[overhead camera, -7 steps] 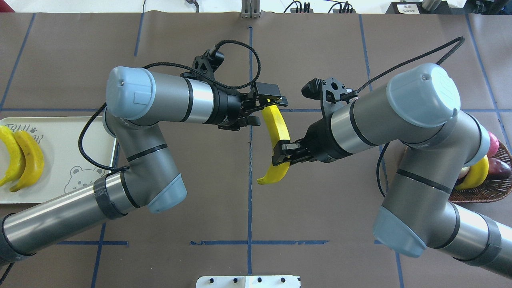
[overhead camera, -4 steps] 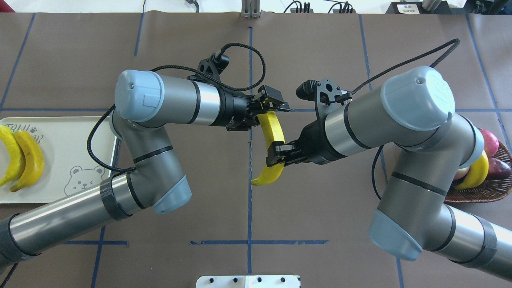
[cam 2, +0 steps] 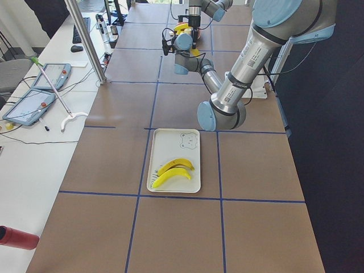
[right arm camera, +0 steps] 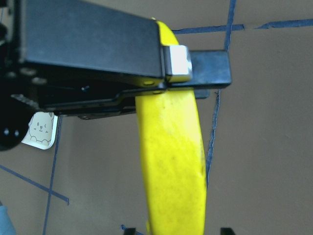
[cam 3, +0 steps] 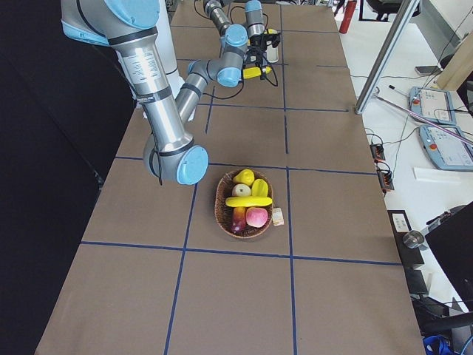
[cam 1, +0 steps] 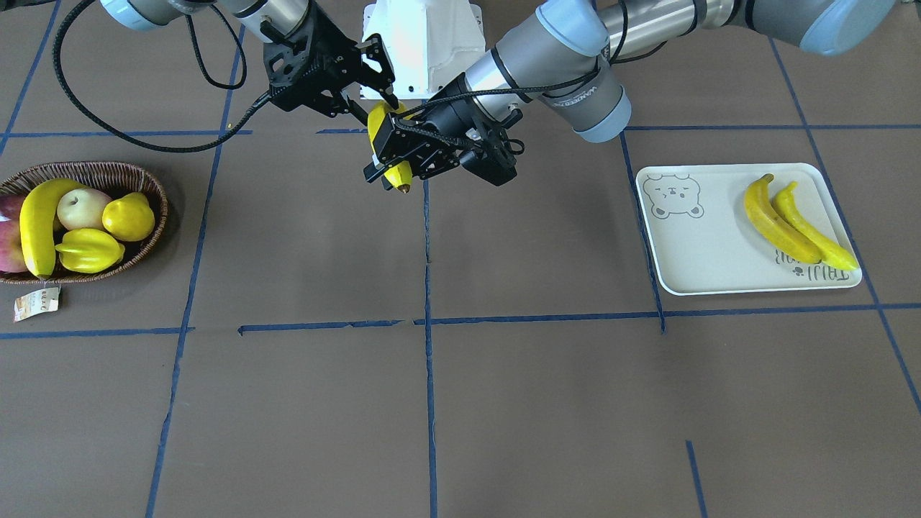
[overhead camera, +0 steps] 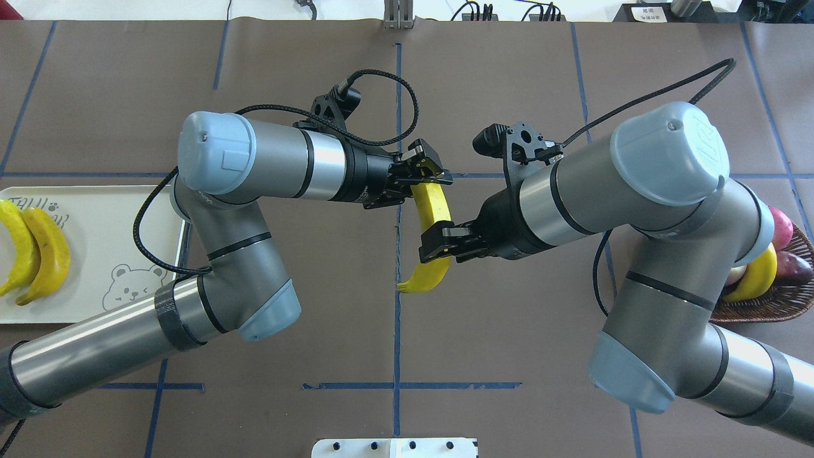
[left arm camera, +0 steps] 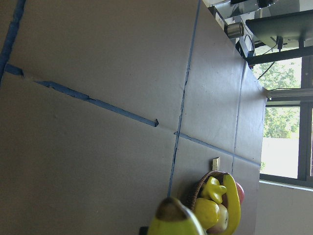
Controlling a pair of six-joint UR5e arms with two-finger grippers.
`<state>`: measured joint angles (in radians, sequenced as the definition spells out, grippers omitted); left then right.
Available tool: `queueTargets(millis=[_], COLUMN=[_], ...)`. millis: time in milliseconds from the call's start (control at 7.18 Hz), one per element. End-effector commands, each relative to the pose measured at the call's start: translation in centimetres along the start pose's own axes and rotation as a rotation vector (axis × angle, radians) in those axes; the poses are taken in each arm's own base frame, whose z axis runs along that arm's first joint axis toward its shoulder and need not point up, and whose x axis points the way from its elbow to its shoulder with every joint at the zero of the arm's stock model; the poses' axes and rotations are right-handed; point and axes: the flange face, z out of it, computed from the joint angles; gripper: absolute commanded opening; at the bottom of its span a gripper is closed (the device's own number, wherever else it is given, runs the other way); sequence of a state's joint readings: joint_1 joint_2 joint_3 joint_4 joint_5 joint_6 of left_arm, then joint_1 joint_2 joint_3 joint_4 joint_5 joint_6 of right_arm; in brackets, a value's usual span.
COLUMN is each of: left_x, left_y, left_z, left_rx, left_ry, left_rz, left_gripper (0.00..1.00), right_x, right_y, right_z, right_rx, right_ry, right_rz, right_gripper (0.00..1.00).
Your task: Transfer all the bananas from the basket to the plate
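A yellow banana point(overhead camera: 432, 207) hangs above the table's middle, held at one end. My left gripper point(overhead camera: 427, 178) is shut on its far end, and its dark tip shows in the left wrist view point(left arm camera: 171, 218). My right gripper point(overhead camera: 437, 243) is opening around the lower half. In the right wrist view the banana point(right arm camera: 171, 161) runs up into the left gripper's fingers point(right arm camera: 98, 44). Two bananas point(cam 1: 781, 223) lie on the cream plate point(cam 1: 709, 266) at the robot's left. One banana point(cam 1: 36, 223) lies in the wicker basket point(cam 1: 140, 176) at the robot's right.
The basket also holds a starfruit point(cam 1: 86, 250), a lemon point(cam 1: 128, 216), a pale apple point(cam 1: 80, 207) and red fruit. A paper tag point(cam 1: 34, 302) lies beside it. The white robot base point(cam 1: 421, 36) stands behind the grippers. Blue tape lines cross the brown table.
My left gripper, open around the banana's far end a second ago, has shut on it. Both arms and the banana have barely moved in the overhead view.
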<state>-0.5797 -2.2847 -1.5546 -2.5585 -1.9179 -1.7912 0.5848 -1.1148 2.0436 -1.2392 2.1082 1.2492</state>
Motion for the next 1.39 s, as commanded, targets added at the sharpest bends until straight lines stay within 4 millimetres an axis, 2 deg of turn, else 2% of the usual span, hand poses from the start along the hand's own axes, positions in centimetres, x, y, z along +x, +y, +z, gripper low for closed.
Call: queueTargets(millis=[0, 139, 279, 418, 557, 697, 975, 1115, 1254], left_x=[-1.5, -3.2, -4.5, -8.9, -13.6, -20.3, -30.8, -35.5, -38.1], left_y=[-2.0, -5.3, -10.4, -14.9, -17.3, -17.5, -15.9, -15.2, -14.6], left_z=[-1.3, -3.2, -7.0, -12.2, -17.4, -21.8, -28.5, -31.1, -31.2], left_rx=[-0.029, -0.020, -0.001, 0.031, 0.027, 0.041, 0.086, 0.119, 0.128], left_ry=[-0.056, -0.131, -0.219, -0.292, -0.345, -0.419, -0.570, -0.663, -0.727], left_rz=[-0.013, -0.046, -0.095, -0.101, -0.024, 0.012, 0.088, 0.136, 0.163], left_gripper=[0.00, 0.00, 0.00, 0.00, 0.00, 0.00, 0.00, 0.00, 0.00], right_x=[0.1, 1.5, 4.2, 8.0, 11.8, 15.6, 24.0, 26.5, 27.6], right_y=[-0.3, -0.1, 0.0, 0.1, -0.5, -1.8, -1.8, -1.9, -2.2], right_z=[-2.3, -4.1, -6.3, -8.9, -10.9, -13.1, -14.7, -15.2, -15.4], right_rx=[0.006, 0.014, 0.043, 0.077, 0.104, 0.132, 0.118, 0.117, 0.118], right_ry=[-0.022, -0.017, 0.010, 0.054, 0.105, 0.147, 0.277, 0.311, 0.326], right_rz=[-0.001, 0.010, 0.035, 0.078, 0.126, 0.180, 0.086, 0.075, 0.080], right_gripper=[1.00, 1.00, 1.00, 1.00, 1.00, 1.00, 1.00, 1.00, 1.00])
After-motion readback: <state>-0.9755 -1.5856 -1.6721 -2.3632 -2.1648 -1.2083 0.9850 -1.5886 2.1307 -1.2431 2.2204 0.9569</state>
